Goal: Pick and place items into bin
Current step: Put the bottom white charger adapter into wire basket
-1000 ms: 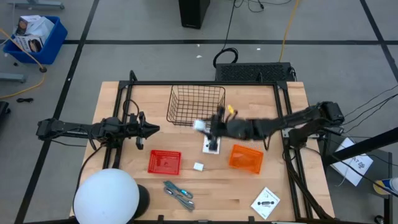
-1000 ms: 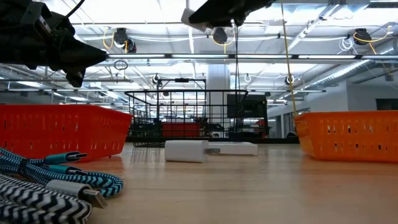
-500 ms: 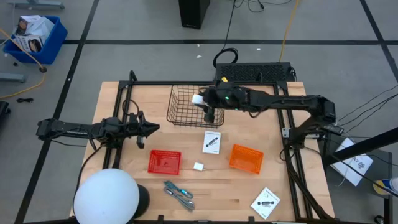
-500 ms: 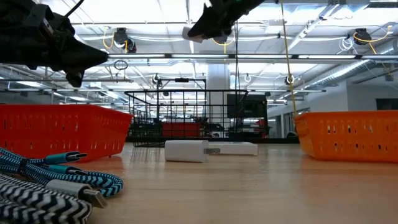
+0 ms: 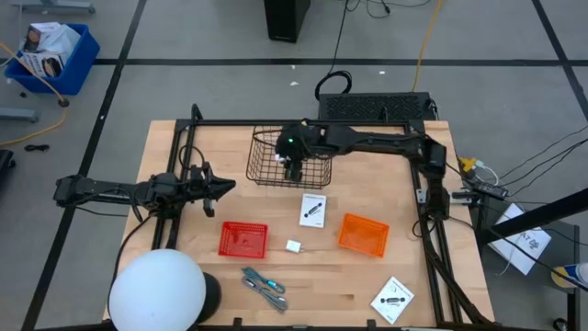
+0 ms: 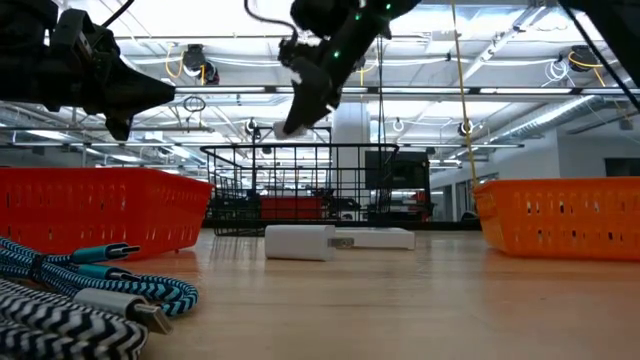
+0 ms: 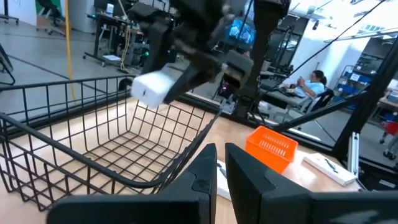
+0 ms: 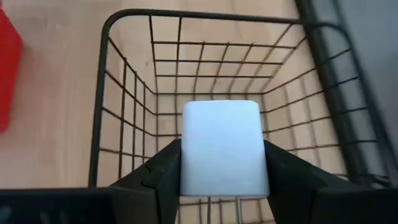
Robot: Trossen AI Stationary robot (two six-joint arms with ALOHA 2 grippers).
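Observation:
My right gripper [image 8: 221,186] is shut on a small white cube [image 8: 221,146] over the open top of the black wire basket [image 5: 262,173], which stands at the table's far middle. The left wrist view shows the cube [image 7: 158,87] above the basket [image 7: 93,149]. Still on the table are a second white cube [image 5: 293,246], a white card with a black part [image 5: 313,211], another such card [image 5: 393,299] at the near right, and the grey-blue braided cables [image 5: 265,286]. My left gripper [image 5: 230,188] waits shut at the table's left, pointing level toward the basket. My right gripper pinches the cube's two opposite sides [image 8: 186,155] between its two fingers [image 8: 158,171]. The fingers slant downward, coming from the table's right side. The cube is lifted clear, above the inside of the basket, touching none of its wires.
A red bin [image 5: 243,240] and an orange bin [image 5: 363,233] stand on the table's near half. A white dome [image 5: 156,290] sits at the near left corner. Braided cables [image 6: 90,290] lie close to the low camera.
My right gripper has carried the white cube from above the middle card toward the table's far edge and a little left, to over the wire basket. It has tipped from nearly level to slanting down. The cube stays between its fingers.

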